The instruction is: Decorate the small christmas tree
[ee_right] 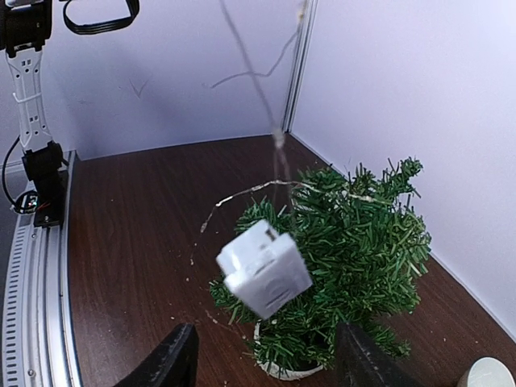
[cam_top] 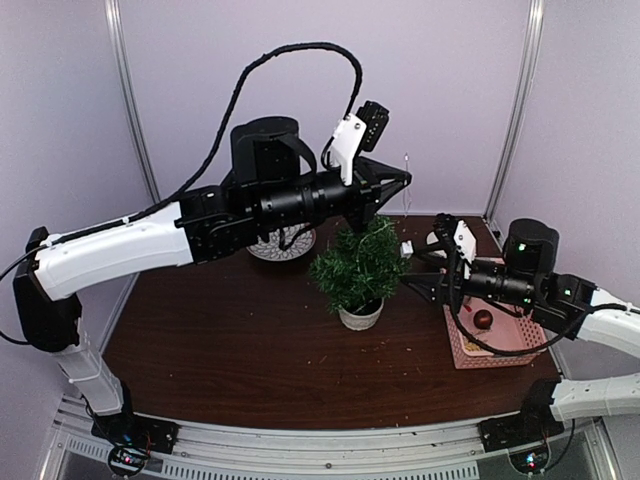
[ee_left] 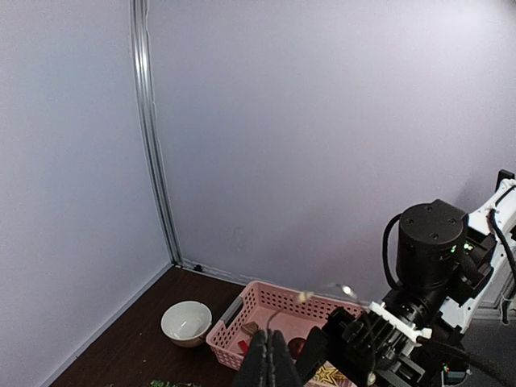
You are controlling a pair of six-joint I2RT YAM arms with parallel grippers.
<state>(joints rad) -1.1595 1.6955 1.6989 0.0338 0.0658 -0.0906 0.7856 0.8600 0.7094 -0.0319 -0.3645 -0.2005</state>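
Well, the small christmas tree (cam_top: 358,268) stands on the bench (cam_top: 200,350). Above it the left claw (ee_left: 270,363) is pressed together, pinching a thin light wire (ee_right: 278,141); beside it the right claw (ee_right: 266,343) is spread.

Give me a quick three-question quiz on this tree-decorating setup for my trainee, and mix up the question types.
1. True or false: the left fingers are spread wide open near the small christmas tree.
2. What hangs just ahead of the right fingers? A) a white box B) a red bell C) a spoon
3. What colour is the basket beside the right arm?
Key: 1 false, they are shut on the thin wire; 2 A; 3 pink.
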